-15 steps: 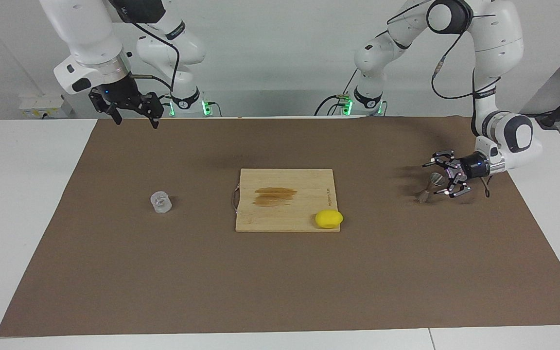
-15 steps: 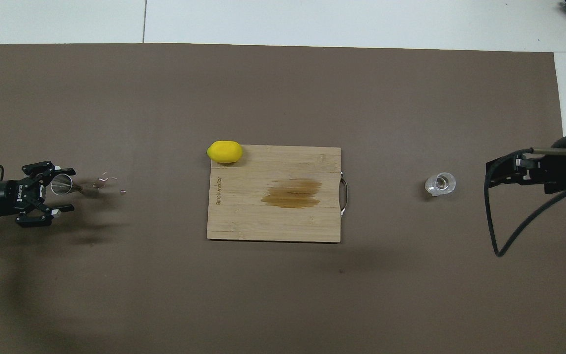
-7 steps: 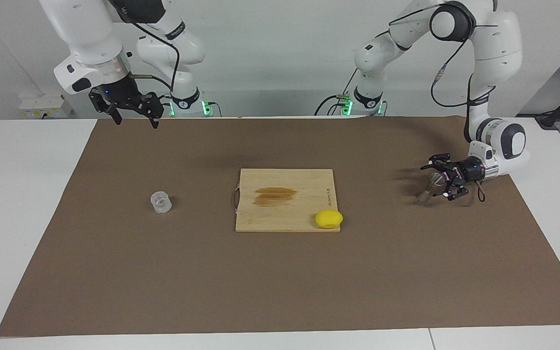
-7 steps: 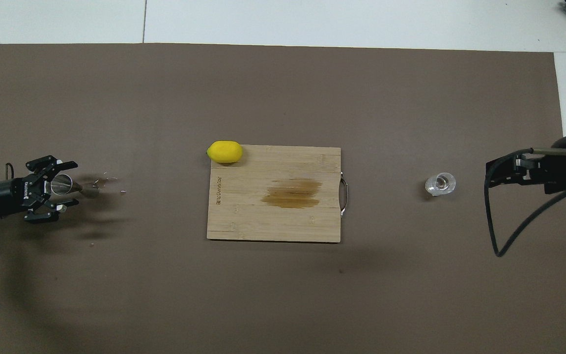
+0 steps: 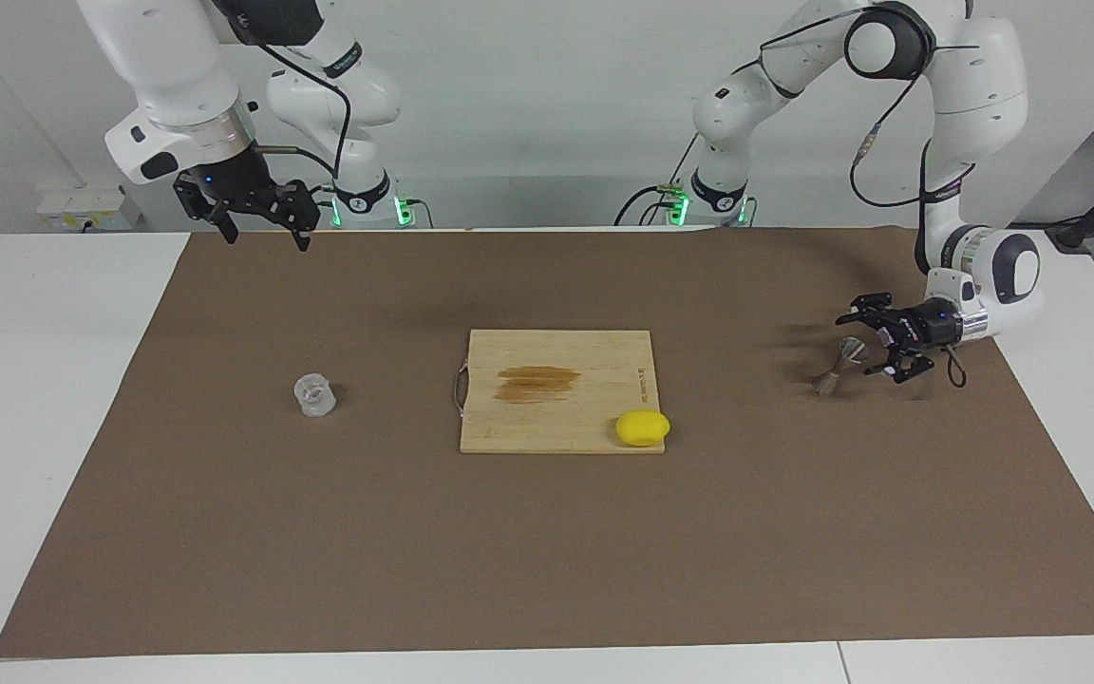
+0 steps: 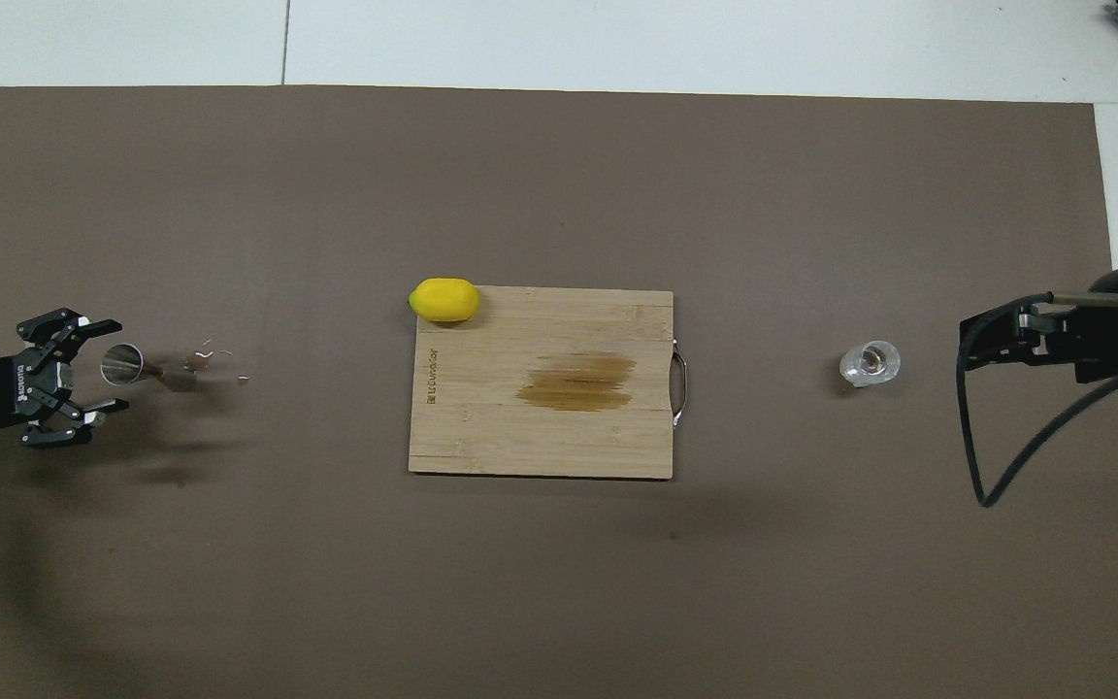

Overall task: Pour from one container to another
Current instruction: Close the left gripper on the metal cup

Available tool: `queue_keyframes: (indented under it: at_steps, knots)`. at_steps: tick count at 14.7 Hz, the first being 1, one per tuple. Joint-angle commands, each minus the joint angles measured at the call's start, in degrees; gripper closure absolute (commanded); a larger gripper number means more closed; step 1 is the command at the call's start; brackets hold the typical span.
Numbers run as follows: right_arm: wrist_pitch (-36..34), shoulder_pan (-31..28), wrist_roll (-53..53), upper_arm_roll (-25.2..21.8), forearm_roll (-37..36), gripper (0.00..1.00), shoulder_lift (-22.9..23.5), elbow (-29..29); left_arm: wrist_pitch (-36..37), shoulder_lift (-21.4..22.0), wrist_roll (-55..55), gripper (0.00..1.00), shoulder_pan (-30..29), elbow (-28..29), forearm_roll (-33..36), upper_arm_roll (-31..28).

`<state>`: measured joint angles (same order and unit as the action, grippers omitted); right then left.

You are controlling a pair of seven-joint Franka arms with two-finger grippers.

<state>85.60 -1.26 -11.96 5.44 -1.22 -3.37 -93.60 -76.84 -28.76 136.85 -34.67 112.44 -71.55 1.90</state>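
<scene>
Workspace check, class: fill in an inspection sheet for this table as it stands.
Surface: brown mat on a white table.
Job's things: clear plastic cup upright toward the right arm's end; silvery hourglass metal jigger upright at the left arm's end.
Clutter: wooden cutting board, stained; yellow lemon at its corner.
Hands: left hand open beside the jigger; right hand open, raised, waiting.
Cables: black, along both arms.
Surroundings: white wall.

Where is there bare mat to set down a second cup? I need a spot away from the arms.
Free: the mat between the clear cup and the cutting board, and the wide strip farther from the robots than the board and its lemon. Crowded: the left gripper, open beside the jigger. The right gripper waits, raised.
</scene>
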Motion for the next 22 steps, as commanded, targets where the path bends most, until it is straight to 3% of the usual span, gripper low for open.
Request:
queue_keyframes:
  at_steps: [1,14,17,22]
  knots:
    - [0.62,-0.94,0.88,0.36,0.43,0.01,-1.20,-1.14,0.47,-0.60,3.60,0.00,-0.92,-0.20,1.93,0.21]
    - [0.62,-0.94,0.88,0.36,0.43,0.01,-1.20,-1.14,-1.82,-0.86,5.01,0.01,-0.13,0.50,2.02,0.03]
    - [0.62,-0.94,0.88,0.36,0.43,0.01,-1.20,-1.14,-1.91,-0.86,5.01,0.07,-0.22,0.42,2.02,0.03]
    - [0.62,-0.94,0.88,0.36,0.43,0.01,-1.20,-1.14,-1.91,-0.86,5.01,0.35,-0.22,0.33,2.02,-0.05]
